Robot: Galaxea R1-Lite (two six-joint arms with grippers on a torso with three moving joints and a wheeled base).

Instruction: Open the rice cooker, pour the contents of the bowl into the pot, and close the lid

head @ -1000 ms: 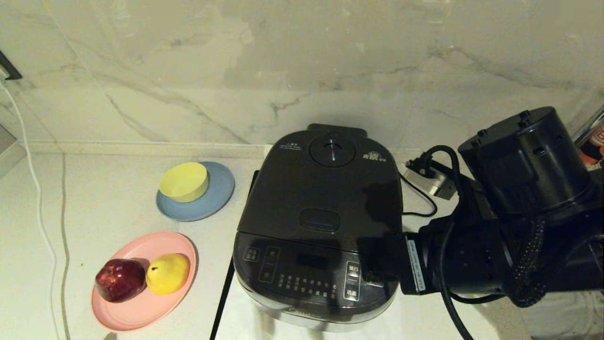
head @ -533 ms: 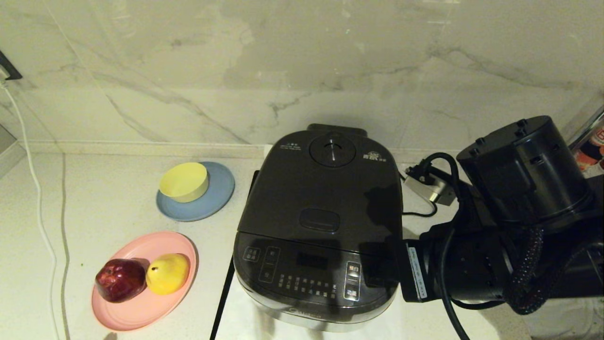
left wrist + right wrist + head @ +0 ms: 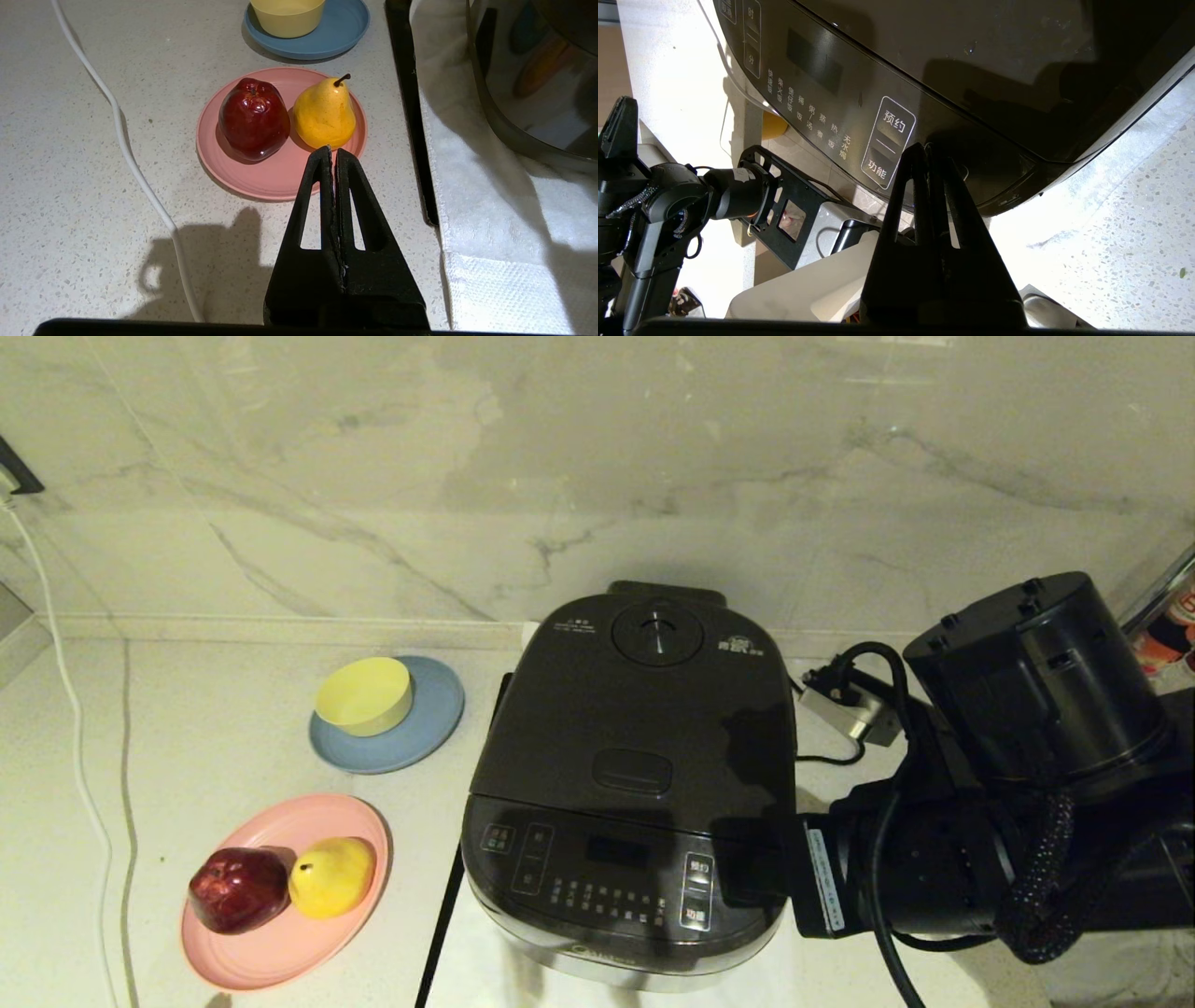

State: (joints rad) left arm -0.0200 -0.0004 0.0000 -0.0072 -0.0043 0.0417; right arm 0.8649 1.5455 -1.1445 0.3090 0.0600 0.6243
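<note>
The black rice cooker (image 3: 635, 784) stands in the middle of the counter with its lid (image 3: 644, 709) down; the steam-vent knob (image 3: 657, 633) and the release button (image 3: 633, 771) face up. The pot is hidden under the lid. The teal bowl and the green contents are out of view. My right gripper (image 3: 930, 151) is shut and empty, its tips right at the cooker's front right corner beside the glossy button panel (image 3: 840, 107). My left gripper (image 3: 333, 151) is shut and empty, hanging over the counter just in front of the pink plate (image 3: 261, 177).
A yellow bowl (image 3: 364, 695) sits on a blue-grey plate (image 3: 434, 719) left of the cooker. The pink plate (image 3: 280, 952) carries a red apple (image 3: 239, 889) and a yellow pear (image 3: 331, 875). A white cable (image 3: 75, 728) runs down the far left. The cooker's cord (image 3: 836, 751) lies behind my right arm.
My right arm has sunk a little and edged slightly toward the cooker's front right corner. Nothing else has moved.
</note>
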